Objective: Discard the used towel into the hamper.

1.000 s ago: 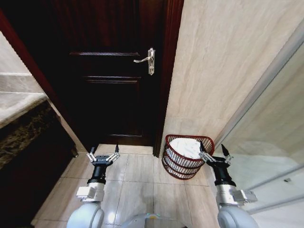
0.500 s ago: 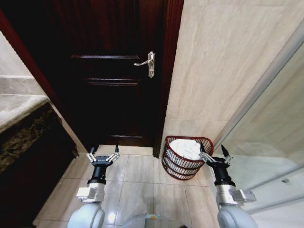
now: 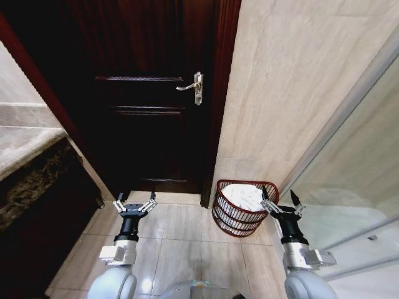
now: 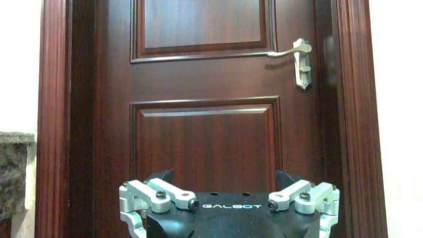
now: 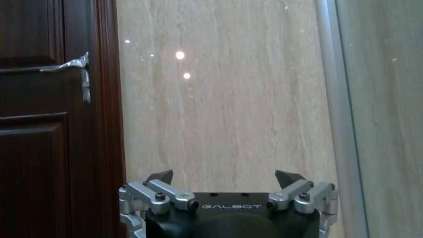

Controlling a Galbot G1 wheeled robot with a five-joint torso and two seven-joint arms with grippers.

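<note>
Towel (image 3: pixel 244 194), white and crumpled, fills the ribbed half-round hamper (image 3: pixel 234 218); both tools (image 3: pixel 134 205) (image 3: pixel 280 204) spread, empty.

I see the pale wall tiles (image 3: pixel 293 81) well lit and with small glare spots in the right wrist view, while the dark door (image 3: pixel 149 118) swallows light and its bottom corner is nearly black, and the head view bends straight lines near its edges.

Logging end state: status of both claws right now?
Left claw: open, empty, above the beige floor tiles.
Right claw: open, empty, beside the dark red-brown open-weave hamper.
</note>
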